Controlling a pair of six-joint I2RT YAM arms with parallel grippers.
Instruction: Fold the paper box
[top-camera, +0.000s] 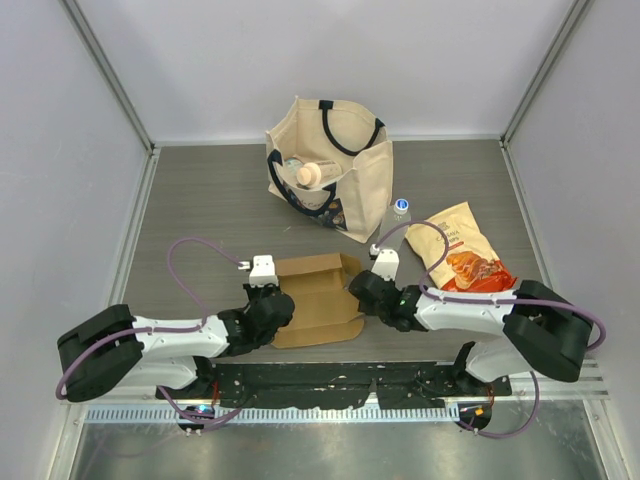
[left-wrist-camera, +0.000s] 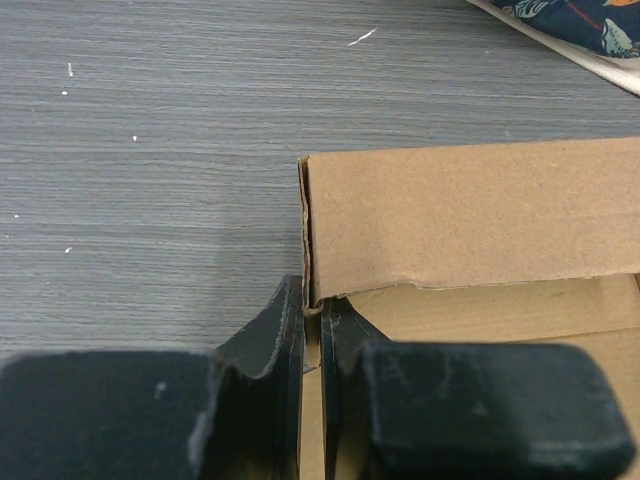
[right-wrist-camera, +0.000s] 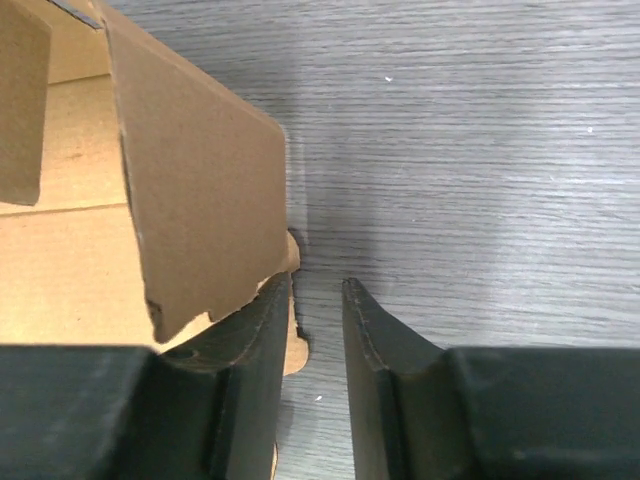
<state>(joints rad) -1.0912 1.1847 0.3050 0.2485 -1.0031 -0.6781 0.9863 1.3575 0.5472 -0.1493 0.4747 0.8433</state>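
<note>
Fingers of our left gripper: pinched on the left wall's edge of the paper box.
Fingers of our right gripper: slightly parted, gripping nothing; one touches the box's right flap.
Paper box: on the grey table between our two grippers, side walls raised.
Behind it: canvas tote bag; snack pouch to its right.

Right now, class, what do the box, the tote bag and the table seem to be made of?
The paper box: thin brown cardboard, matte; raw fibrous edges and creases show. The tote bag: cream woven cloth, likely canvas; it slumps softly, dark handles. The table: grey wood-grain surface, perhaps laminate; fine streaks, matte.
</note>
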